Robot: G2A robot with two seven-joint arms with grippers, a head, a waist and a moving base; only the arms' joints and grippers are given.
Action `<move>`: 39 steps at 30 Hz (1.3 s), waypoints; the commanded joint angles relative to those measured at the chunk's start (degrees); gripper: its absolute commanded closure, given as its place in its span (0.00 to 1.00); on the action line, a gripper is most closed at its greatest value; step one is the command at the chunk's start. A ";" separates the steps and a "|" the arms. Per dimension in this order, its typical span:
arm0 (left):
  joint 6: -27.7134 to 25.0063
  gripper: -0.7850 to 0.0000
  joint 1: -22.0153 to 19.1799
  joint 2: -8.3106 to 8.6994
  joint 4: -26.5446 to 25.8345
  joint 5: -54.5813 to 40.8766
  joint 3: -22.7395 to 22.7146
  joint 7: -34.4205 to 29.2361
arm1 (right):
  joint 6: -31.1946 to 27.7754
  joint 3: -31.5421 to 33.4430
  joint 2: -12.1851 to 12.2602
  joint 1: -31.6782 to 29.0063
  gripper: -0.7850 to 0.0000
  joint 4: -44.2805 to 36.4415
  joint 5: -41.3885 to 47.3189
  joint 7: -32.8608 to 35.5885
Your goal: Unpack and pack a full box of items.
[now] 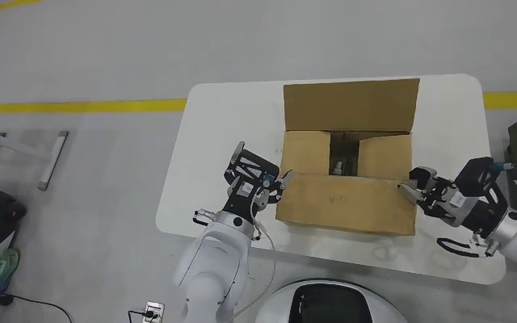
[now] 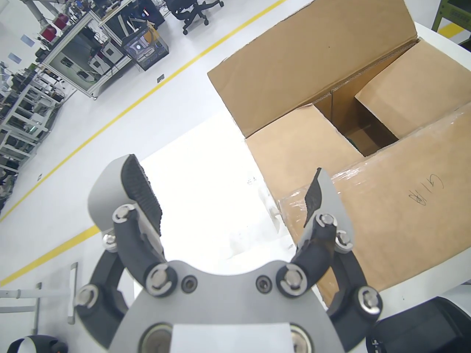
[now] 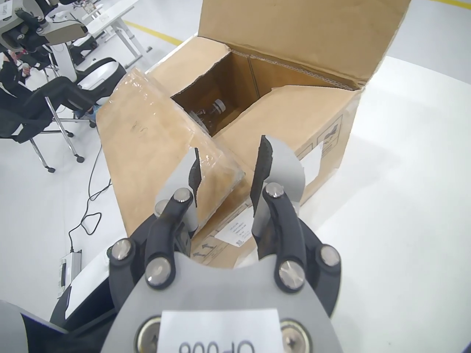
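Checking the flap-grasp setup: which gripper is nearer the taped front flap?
Right. The right gripper straddles a corner of the taped front flap; the left gripper sits open just beside the opposite corner, not around it.

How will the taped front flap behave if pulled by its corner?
The front flap looks like stiff corrugated board, so it should hinge, not droop. Its glossy tape may slip in the right tool.

The left gripper and right gripper are showing silver-grey fingers faced with black ribbed pads, riding on black links pinned by round silver screws. A white label with dark print is sitting on the right wrist plate, and the left arm is wearing a glossy white shell.
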 commanded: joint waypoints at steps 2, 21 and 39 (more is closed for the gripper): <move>0.00 0.00 0.00 0.00 0.00 0.00 0.00 0.00 | -0.36 -0.24 0.27 0.01 0.65 0.39 1.70 0.29; 0.00 0.00 0.00 0.00 0.00 0.00 0.00 0.00 | -7.66 0.74 2.27 -2.53 1.00 -1.60 10.23 3.48; 0.00 0.00 0.00 0.00 0.00 0.00 0.00 0.00 | -14.53 6.25 1.89 -8.05 1.00 -14.21 -11.02 -14.29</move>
